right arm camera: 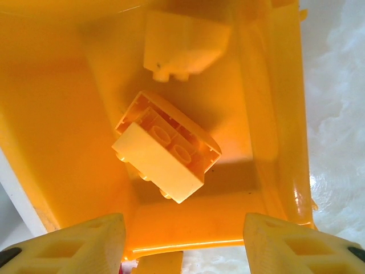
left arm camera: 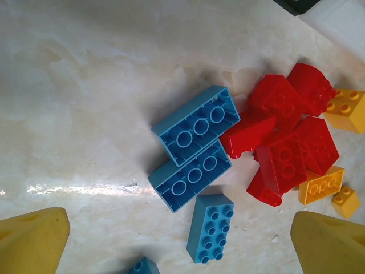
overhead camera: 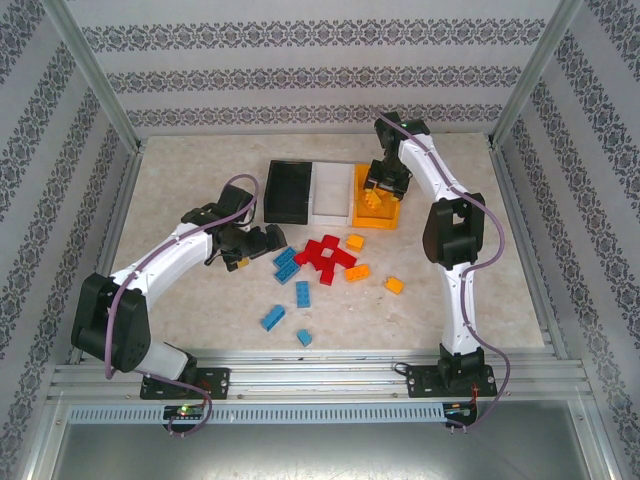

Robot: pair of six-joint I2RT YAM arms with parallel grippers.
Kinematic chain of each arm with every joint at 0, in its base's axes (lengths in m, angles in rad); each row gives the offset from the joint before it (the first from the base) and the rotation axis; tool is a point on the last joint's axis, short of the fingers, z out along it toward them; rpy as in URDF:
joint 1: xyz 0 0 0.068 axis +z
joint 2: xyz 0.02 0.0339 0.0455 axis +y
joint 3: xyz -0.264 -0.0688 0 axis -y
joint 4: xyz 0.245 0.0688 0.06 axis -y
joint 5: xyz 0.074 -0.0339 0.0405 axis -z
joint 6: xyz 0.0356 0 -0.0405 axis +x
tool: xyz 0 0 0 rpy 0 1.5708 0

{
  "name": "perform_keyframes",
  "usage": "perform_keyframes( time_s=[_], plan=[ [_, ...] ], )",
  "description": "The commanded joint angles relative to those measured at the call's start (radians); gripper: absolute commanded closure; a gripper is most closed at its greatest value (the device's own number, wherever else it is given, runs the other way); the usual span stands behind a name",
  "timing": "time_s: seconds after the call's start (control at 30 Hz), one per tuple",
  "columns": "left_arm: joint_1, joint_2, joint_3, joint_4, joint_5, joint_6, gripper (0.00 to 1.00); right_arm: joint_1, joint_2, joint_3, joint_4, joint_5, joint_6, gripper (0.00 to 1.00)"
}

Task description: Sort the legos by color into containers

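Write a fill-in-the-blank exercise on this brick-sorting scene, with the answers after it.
Between the black rectangular plastic bin and the orange-yellow rectangular plastic bin stands a ____ one.
The right gripper hangs over the orange-yellow bin with its jaws ____.
Below the open left gripper lies a small studded plastic brick coloured ____.
Missing words: white; open; blue.
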Motion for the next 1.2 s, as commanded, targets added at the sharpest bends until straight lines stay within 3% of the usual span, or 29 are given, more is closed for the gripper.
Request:
perform_keyframes(
  time_s=[0.0, 0.13, 0.33, 0.6, 0.8, 1.17],
  plan=[
    [0.009, -0.008, 0.021, 0.013, 0.008, -0.007, 0.00, -0.002, -0.064, -0.015, 0.007, -0.024, -0.013, 0.43],
    [0.010, 0.004, 0.036, 0.014, 0.011, -0.005, 0.00, 0.004, -0.167, -0.133, 0.031, -0.053, -0.036, 0.42],
    [0.010, 0.028, 0.065, 0.016, 0.014, 0.000, 0.00, 0.007, -0.440, -0.557, 0.081, -0.037, -0.047, 0.40],
    [0.005, 0.114, 0.111, 0.079, 0.070, -0.035, 0.00, 0.019, -0.716, -1.098, 0.252, -0.151, 0.189, 0.30],
    [-0.006, 0.133, 0.121, 0.094, 0.079, -0.052, 0.00, 0.029, -0.702, -1.229, 0.373, -0.194, 0.296, 0.31],
    [-0.007, 0.055, 0.037, 0.072, 0.039, -0.058, 0.00, 0.035, -0.580, -1.235, 0.430, -0.198, 0.308, 0.38]
  ],
)
